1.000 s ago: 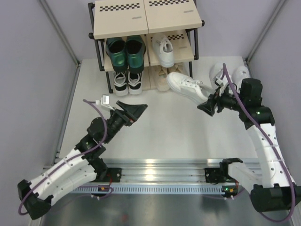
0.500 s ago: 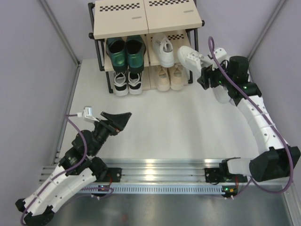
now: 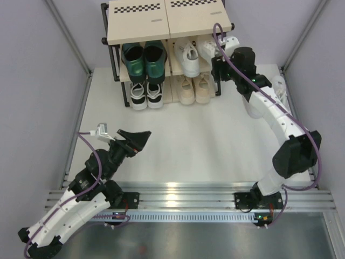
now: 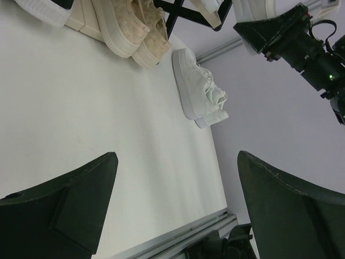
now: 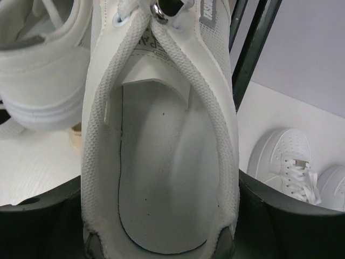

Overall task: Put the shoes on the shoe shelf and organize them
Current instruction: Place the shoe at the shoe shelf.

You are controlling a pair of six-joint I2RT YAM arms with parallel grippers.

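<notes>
White sneaker (image 5: 161, 135) pinched at heel by right gripper (image 5: 161, 216), toe toward shelf (image 3: 135, 32) middle tier beside mate (image 3: 188, 58), probably to complete the pair. Left gripper (image 4: 175, 183) spread, empty.

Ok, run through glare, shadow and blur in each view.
Top external: evenly lit; glare streaks the brushed metal rail and a sheen sits on the glossy dark green heeled shoes. Left wrist: the black fingers of the open left gripper are near-silhouettes. Right wrist: the white mesh lace-up sneaker in the right gripper fills the frame.
</notes>
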